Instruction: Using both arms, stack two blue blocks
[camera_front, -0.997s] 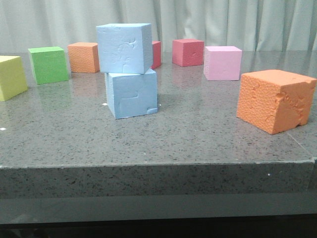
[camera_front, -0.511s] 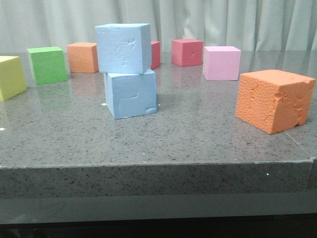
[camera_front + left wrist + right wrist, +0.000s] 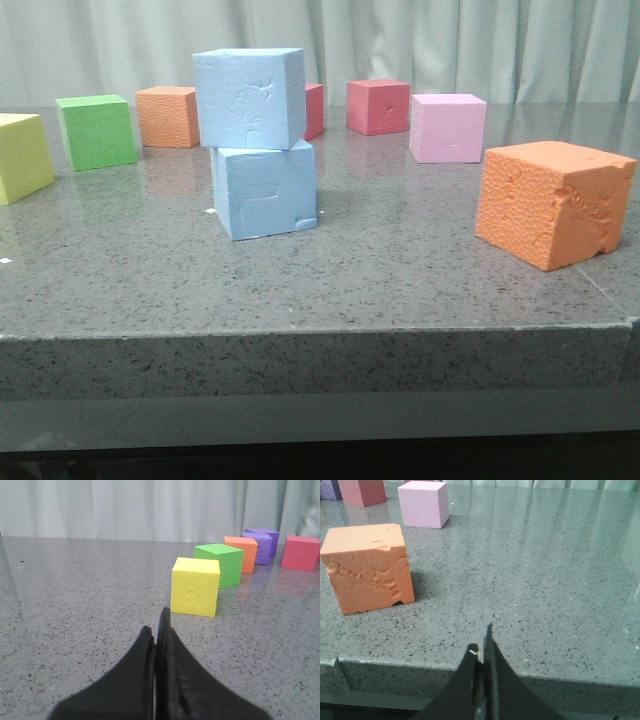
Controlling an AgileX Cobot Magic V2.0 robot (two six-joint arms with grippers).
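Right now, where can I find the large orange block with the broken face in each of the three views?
Front view: large orange block at the right, near the table's front edge.
Left wrist view: not in it.
Right wrist view: the block is at the left, its cracked face toward the camera.
Shared landmark: the pink block beyond it.

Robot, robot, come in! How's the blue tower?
Left gripper shut, right gripper shut, both empty. Top blue block sits on bottom blue block. Nothing in the way.
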